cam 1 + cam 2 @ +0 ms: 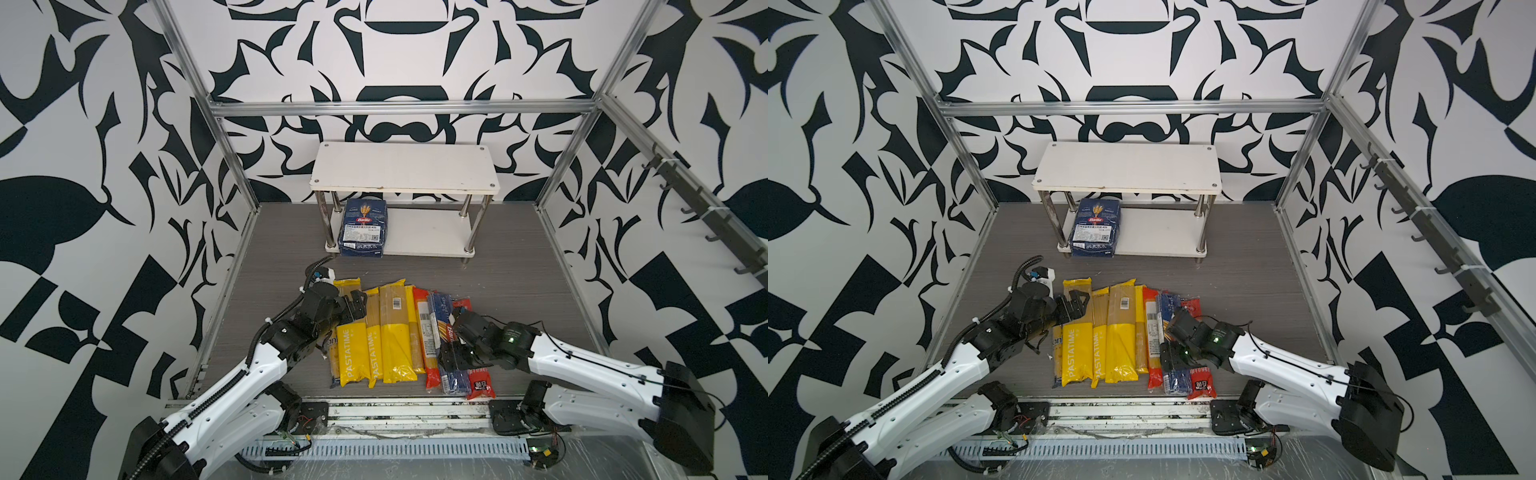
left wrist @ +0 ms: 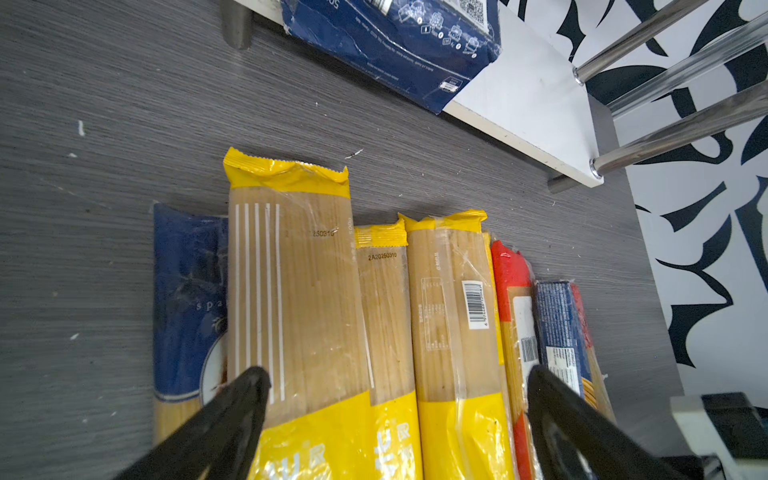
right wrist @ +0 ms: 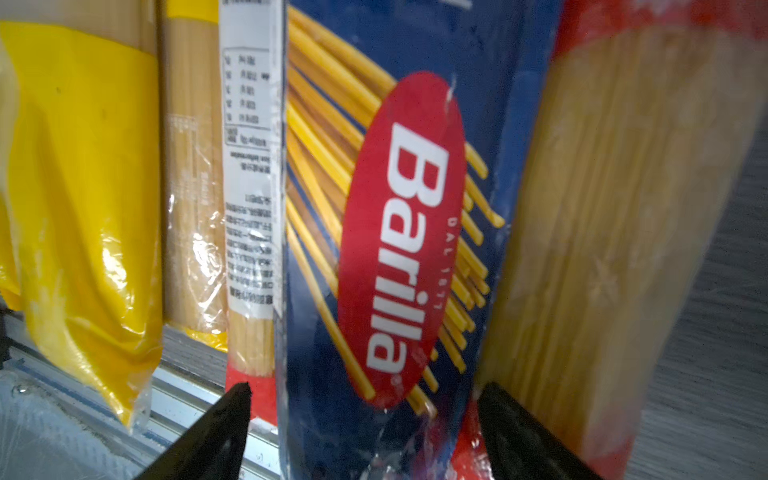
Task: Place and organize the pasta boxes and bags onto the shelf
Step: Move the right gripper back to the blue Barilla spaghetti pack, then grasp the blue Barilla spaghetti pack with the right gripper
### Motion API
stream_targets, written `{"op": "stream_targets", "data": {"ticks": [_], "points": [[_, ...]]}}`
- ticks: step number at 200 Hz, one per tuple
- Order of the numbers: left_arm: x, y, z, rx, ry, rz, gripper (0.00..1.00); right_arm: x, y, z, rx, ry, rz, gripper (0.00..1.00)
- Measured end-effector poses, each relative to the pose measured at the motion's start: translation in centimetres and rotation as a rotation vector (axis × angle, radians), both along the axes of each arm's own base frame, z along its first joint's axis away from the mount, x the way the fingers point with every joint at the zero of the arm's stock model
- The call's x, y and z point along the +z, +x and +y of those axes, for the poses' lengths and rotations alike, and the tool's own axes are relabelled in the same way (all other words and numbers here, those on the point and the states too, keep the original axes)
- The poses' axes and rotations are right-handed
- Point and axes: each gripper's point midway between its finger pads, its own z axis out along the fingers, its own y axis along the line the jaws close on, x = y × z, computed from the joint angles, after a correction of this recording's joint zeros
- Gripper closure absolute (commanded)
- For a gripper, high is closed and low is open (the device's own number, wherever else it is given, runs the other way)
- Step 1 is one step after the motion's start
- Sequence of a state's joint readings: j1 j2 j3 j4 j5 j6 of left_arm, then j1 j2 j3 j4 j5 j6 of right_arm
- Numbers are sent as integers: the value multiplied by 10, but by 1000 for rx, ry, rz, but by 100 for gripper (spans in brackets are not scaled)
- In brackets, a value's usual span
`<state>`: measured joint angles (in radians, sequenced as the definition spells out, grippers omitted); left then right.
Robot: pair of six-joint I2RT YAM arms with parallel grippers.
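1. Right end effector (image 3: 363, 388) is spread astride the long, narrow dark-blue Barilla box (image 3: 395, 216), which lies on the grey surface (image 1: 519, 282)
2. Centring is advised before closing, so the red-and-clear bag (image 3: 602, 208) beside it is spared
3. Left end effector (image 2: 397, 376) is released above yellow-and-clear bags (image 2: 291, 291)

Grey wood-grain tabletop (image 1: 519, 291), black-and-white patterned walls (image 1: 83, 124) all round, aluminium frame (image 1: 399, 109) overhead, dark hook rail (image 1: 706, 208) along the right wall.

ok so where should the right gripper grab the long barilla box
Probably pinch its narrow width near the logo, coming straight down: the long Barilla box lies with red bags along both long sides, and the open right gripper straddles it.
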<state>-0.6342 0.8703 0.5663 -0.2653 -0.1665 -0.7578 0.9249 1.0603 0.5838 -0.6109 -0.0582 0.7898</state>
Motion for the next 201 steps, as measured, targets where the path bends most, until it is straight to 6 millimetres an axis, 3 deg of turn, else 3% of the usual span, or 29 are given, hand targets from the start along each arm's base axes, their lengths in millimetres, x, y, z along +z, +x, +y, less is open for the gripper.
{"op": "stream_targets", "data": {"ticks": [63,101,165,201], "points": [[5,-1,1,1,-11,-15,1,-20,6,10,-16,-8,21,13],[8,-2,2,1,-14,-22,1,-27,8,15,-15,-19,42,45],[11,-2,6,14,-3,-37,1,-12,8,13,-8,-24,31,62],[8,-3,9,16,15,-34,1,-1,11,12,2,-36,24,66]]}}
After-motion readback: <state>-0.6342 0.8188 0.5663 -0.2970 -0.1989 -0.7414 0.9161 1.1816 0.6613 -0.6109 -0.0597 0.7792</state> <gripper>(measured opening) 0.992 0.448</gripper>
